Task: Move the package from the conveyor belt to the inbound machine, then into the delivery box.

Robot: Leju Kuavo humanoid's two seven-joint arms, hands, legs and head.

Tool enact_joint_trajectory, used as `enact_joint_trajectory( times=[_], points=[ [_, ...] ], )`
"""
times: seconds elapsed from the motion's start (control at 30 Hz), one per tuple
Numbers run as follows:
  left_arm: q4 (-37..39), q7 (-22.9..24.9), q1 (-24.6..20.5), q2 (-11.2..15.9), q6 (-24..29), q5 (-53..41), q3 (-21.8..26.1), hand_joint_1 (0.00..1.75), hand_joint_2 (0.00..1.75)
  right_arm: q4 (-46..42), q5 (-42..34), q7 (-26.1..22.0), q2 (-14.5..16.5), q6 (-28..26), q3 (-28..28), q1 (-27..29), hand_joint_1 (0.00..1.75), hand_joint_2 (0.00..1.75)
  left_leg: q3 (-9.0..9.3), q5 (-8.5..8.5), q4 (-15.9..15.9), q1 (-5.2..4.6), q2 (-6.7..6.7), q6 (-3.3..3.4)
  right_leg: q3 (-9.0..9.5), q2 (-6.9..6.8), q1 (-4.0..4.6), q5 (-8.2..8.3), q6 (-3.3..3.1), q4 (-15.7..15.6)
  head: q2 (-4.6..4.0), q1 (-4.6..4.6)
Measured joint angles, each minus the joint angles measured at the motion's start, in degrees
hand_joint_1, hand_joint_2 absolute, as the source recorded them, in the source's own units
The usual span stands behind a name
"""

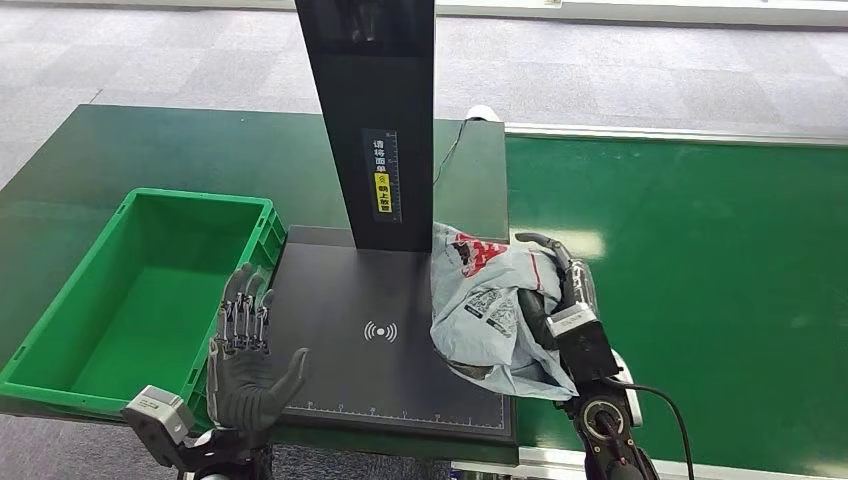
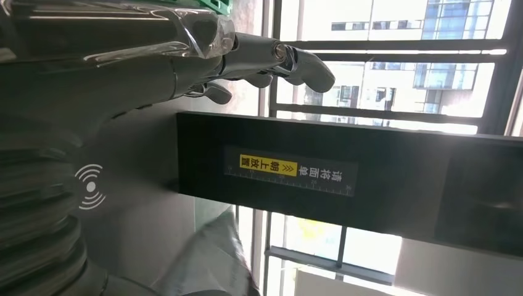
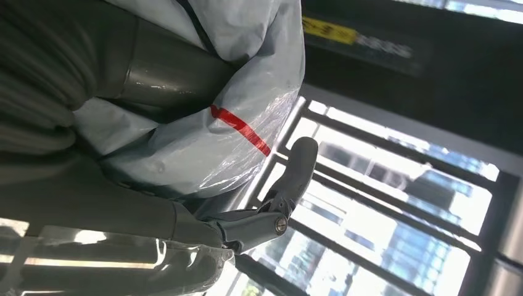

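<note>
Right hand: your fingers wrap the grey package, carrying it over the inbound machine plate's edge for scanning | Left hand: fingers spread, empty, waiting beside the green delivery box for the handover.

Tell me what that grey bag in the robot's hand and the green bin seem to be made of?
The package looks like thin, glossy plastic film: it crumples into soft folds and glints where the right hand grips it. The delivery box looks like rigid moulded plastic with a smooth, slightly shiny finish, ribbed rim and uniform green colour. Both are guesses from appearance only.
</note>
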Motion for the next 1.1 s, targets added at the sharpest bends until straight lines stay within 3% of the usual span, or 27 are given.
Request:
enact_joint_trajectory(
  times=[0.27,0.43,0.6,0.8,0.97,1.0,1.1],
  points=[
    [1.5,0.0,-0.9,1.0,-0.6,0.5,-0.5,0.0,1.75,9.5,2.6,3.8,-2.2,3.3,3.3,-2.9,1.75,1.75,0.01,0.0,0.0,0.0,0.0,0.0,-0.01,-0.01,0.0,0.0,0.0,0.0,0.0,0.0],
    [2.1,0.0,-1.7,1.5,-1.3,0.7,-0.8,0.0,1.75,15.6,6.9,8.1,-3.9,10.2,6.2,-5.8,1.75,1.75,0.05,0.01,0.0,0.0,0.02,0.0,0.02,0.0,0.0,0.01,0.0,0.0,0.0,0.01],
    [2.7,0.0,-2.1,1.7,-1.4,0.8,-0.9,0.0,1.75,23.0,7.5,4.6,-4.5,12.3,8.9,-9.3,1.75,1.75,0.24,0.01,0.0,0.01,0.09,0.0,0.15,0.05,0.0,0.02,-0.02,0.0,0.0,0.01],
    [3.8,-0.1,-3.3,1.8,-2.4,1.6,-1.2,0.0,1.75,26.0,2.1,-5.2,-4.8,16.1,9.9,-10.0,1.75,1.75,0.27,0.01,0.0,0.01,0.07,0.01,0.19,0.05,0.0,0.03,-0.02,0.0,0.0,0.01],
    [5.2,-0.3,-4.7,1.9,-2.7,2.3,-1.4,0.0,1.75,26.2,0.5,-7.7,-4.9,19.0,10.6,-9.8,1.75,1.75,0.24,0.01,0.0,0.01,0.08,0.0,0.15,0.05,0.01,0.03,-0.02,0.0,0.0,0.01],
    [5.4,-0.4,-5.0,2.0,-2.8,2.4,-1.6,0.0,1.75,26.3,0.1,-8.3,-4.9,20.4,11.0,-9.9,1.51,1.75,0.22,0.01,0.0,0.01,0.08,0.0,0.14,0.05,0.01,0.03,-0.02,0.0,0.0,0.01],
    [6.4,-0.5,-5.9,2.2,-3.5,3.0,-2.1,0.0,1.75,26.4,-0.9,-10.0,-5.0,24.5,12.5,-10.0,0.2,1.75,0.18,0.01,0.0,0.01,0.07,0.0,0.11,0.04,0.01,0.02,-0.02,0.0,0.0,0.01]
  ],
)
